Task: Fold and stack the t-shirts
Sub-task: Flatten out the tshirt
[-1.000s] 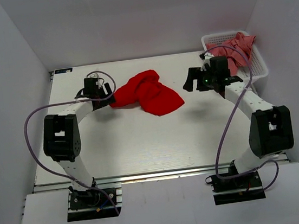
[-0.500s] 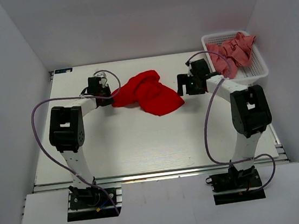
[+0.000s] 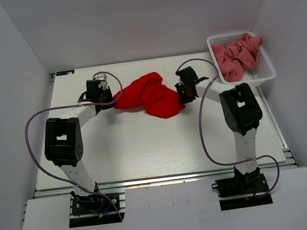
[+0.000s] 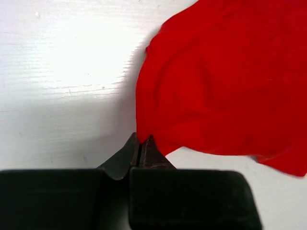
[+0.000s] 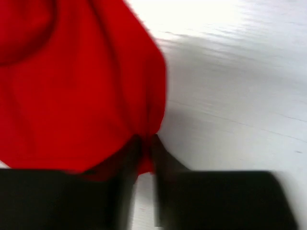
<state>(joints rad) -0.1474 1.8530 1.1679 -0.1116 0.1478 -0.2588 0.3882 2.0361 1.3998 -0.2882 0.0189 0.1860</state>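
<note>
A bright red t-shirt lies crumpled on the white table, toward the back centre. My left gripper is at its left edge, shut on a pinch of the red cloth; the left wrist view shows the jaws pressed together with the hem between the tips. At the shirt's right edge my right gripper is shut on a fold of the red shirt, its jaws nearly together with cloth between them. Salmon pink t-shirts are heaped in the basket.
A white plastic mesh basket stands at the back right corner of the table. White walls enclose the table on three sides. Purple cables loop from both arms.
The right arm swung left from beside the basket to the red shirt's right edge and its jaws closed on the cloth. The left gripper closed on the shirt's left edge.
</note>
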